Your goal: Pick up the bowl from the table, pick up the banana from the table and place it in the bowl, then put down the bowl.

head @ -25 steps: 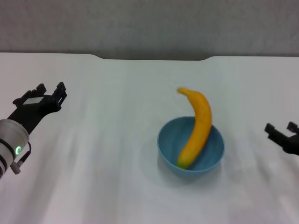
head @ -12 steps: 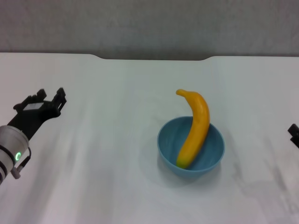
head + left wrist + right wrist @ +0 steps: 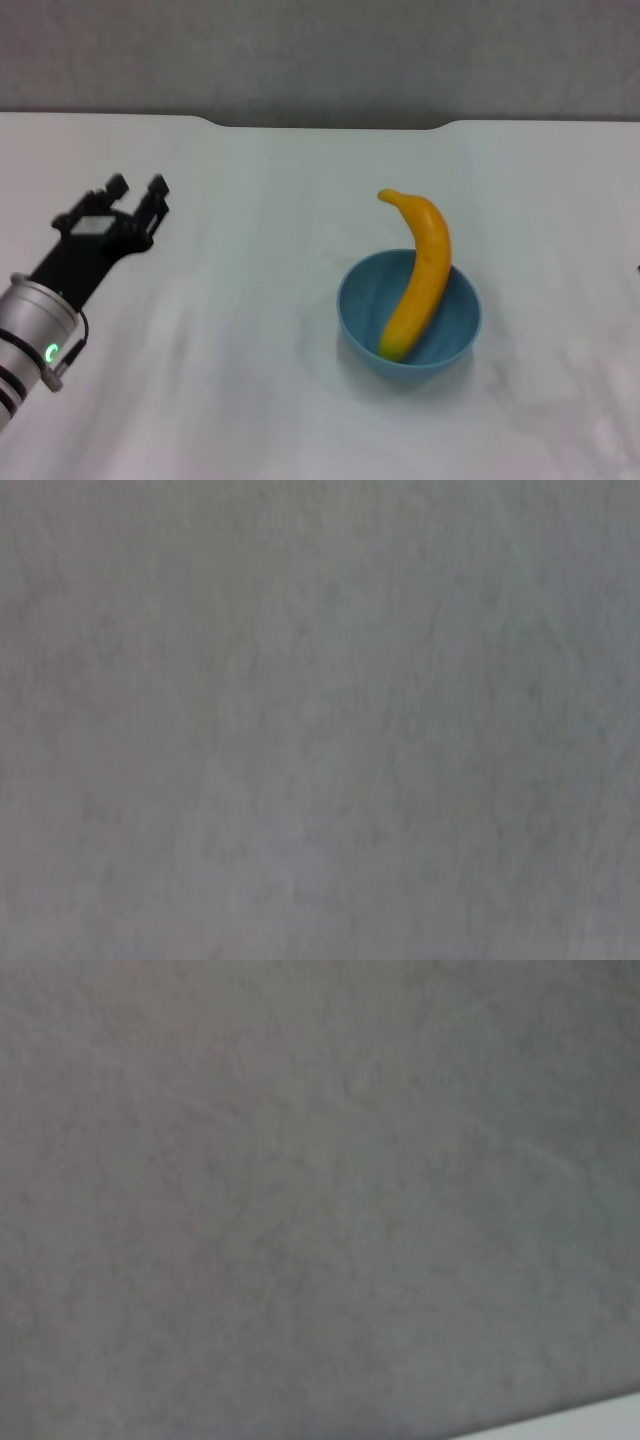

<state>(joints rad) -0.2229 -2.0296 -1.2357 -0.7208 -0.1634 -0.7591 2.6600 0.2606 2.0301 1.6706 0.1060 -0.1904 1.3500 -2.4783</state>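
The light blue bowl point(image 3: 409, 321) stands on the white table point(image 3: 250, 380), right of the middle. The yellow-orange banana point(image 3: 420, 270) lies in the bowl, its lower end on the bowl's floor and its stem end leaning out over the far rim. My left gripper point(image 3: 138, 186) is open and empty over the table at the left, well apart from the bowl. My right gripper is out of the head view. Both wrist views show mostly the grey wall.
The table's far edge has a shallow notch point(image 3: 325, 124) with a grey wall behind it. Nothing else lies on the table.
My left gripper has moved forward and to the right, toward the middle. My right gripper has drawn off past the right edge. Bowl and banana have stayed still.
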